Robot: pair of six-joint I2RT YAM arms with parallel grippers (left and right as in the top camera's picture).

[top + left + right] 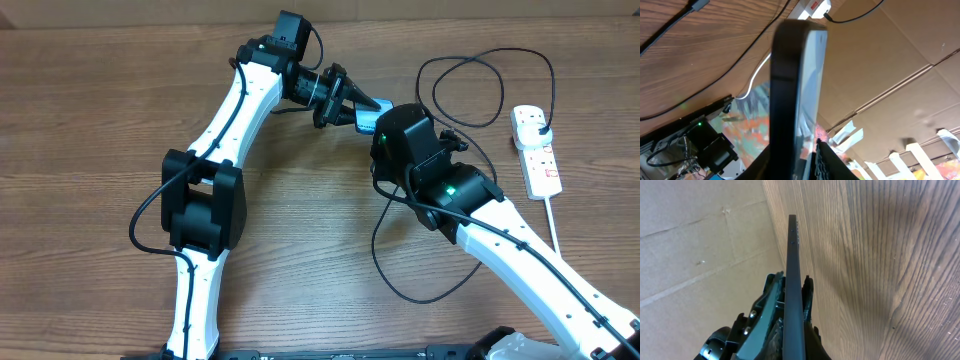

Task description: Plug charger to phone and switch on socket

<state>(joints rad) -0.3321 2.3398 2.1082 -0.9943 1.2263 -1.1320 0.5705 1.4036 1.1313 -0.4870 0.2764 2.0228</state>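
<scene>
- Left end effector [795,159] nearest in left wrist view, partly open around both faces of the phone [797,85], edge-on; socket [812,6] at 12 o'clock, charger [670,28] at 10.
- Right wrist: right end effector [792,280] gripping the phone's thin edge; no cable or socket visible.
- Overhead: phone mid-surface [100,120] between the two grips; charger plug in socket at 3 o'clock. Best to free one grip for the connector, port end exposed.
</scene>
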